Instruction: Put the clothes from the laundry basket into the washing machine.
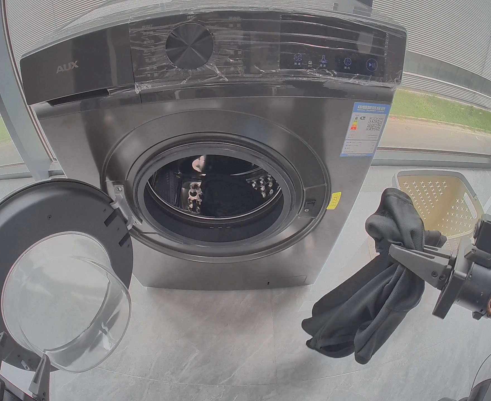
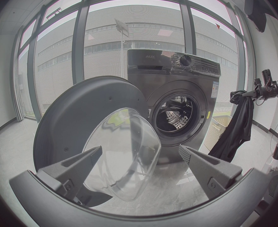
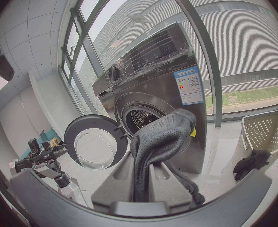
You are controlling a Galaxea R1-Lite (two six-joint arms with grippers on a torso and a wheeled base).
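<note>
Left gripper: held up off the floor, fingers spread wide apart, nothing between them. Just beyond those fingertips stands the door, swung fully open on its hinge, clear glass bowl facing the gripper.

Past the door, farther from the left fingers: washing machine, grey, front-loading, plastic wrap over its control panel. The drum is open. A dark mass lies inside it, possibly clothing already loaded; the drum is too dim to be sure.

Right gripper: held up off the floor to the right of the machine's front, well apart from the drum opening. Its fingers are clamped on a dark grey garment. A bunched fold stands above the fingers; the bulk hangs down below them, not touching the floor as far as the head view shows.

Behind the right fingers, beside the machine's right flank: laundry basket, cream, perforated walls, standing on the floor. In the right wrist view, another dark piece drapes over the basket's near rim and hangs down its outer wall.
</note>
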